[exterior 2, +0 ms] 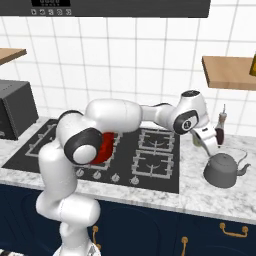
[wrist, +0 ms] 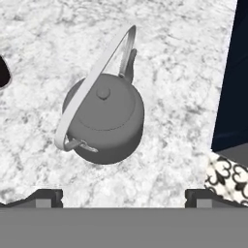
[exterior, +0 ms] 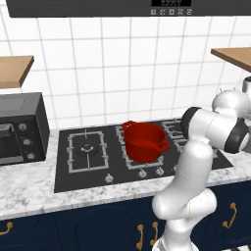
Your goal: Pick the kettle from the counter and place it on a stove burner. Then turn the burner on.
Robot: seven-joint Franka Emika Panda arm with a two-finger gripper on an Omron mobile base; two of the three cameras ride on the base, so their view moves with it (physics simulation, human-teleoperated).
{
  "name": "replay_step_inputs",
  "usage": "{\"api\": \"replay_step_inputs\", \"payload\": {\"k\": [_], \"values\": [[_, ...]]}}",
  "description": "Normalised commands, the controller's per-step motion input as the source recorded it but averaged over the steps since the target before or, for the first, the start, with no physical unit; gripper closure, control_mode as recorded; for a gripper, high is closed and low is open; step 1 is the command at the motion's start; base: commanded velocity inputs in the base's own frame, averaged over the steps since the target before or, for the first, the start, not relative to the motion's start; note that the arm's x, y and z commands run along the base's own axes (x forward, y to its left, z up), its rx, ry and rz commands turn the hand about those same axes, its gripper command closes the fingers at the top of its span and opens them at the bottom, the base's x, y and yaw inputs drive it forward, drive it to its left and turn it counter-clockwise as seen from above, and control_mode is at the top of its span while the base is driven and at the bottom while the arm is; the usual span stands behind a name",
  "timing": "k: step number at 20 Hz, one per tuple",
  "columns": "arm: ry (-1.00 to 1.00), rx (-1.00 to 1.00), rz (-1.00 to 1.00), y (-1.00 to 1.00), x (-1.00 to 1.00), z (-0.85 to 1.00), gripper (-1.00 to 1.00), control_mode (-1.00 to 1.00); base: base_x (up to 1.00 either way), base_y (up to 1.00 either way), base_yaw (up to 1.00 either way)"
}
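Kettle (wrist: 104,121): sits on the counter (exterior 2: 210,195) to the right of the cooktop, not yet lifted; nothing grips it.
Gripper (wrist: 123,196): poised above and to the left of the kettle, jaws spread to their widest and holding nothing; the two dark tips stand well apart.
Step in hand: approach for the pick, judged from the hand hovering near the kettle with no contact.
Next move calls for: a move right to get over the kettle, then a descent and a close on the thin bail handle, which runs diagonally across the hand view, so the wrist likely needs turning to straddle it.
Kettle build: squat, rounded, dull silver-grey metal; small knob on a domed lid; short curved spout; slim pale arched handle.
Counter surface: white-grey marbled stone, flat and smooth, dark blue cabinet fronts beneath.
Bottle (exterior 2: 220,131): dark, narrow, just behind the kettle.
Stove burner (exterior: 87,148): ring cap within a wide square grey grate on black glass; unoccupied.
Red pot (exterior: 143,141): glossy, two-handled, on the middle grates.
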Motion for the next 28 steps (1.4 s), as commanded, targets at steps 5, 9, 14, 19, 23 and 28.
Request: {"api": "replay_step_inputs", "payload": {"k": [5, 9, 14, 19, 23, 28], "values": [[0.0, 0.0, 0.0, -0.12, 0.25, -0.13, -1.0, -1.0, 0.0, 0.0, 0.0], [0.0, 0.0, 0.0, 0.0, 0.33, -0.11, -1.0, -1.0, 0.0, 0.0, 0.0], [0.0, 0.0, 0.0, -0.1, 0.22, -0.13, -1.0, -1.0, 0.0, 0.0, 0.0], [0.0, 0.0, 0.0, -0.21, 0.14, -0.16, -1.0, -1.0, 0.0, 0.0, 0.0], [0.0, 0.0, 0.0, -0.14, 0.15, -0.12, -1.0, -1.0, 0.0, 0.0, 0.0], [0.0, 0.0, 0.0, 0.0, 0.3, -0.07, -1.0, -1.0, 0.0, 0.0, 0.0]]}}
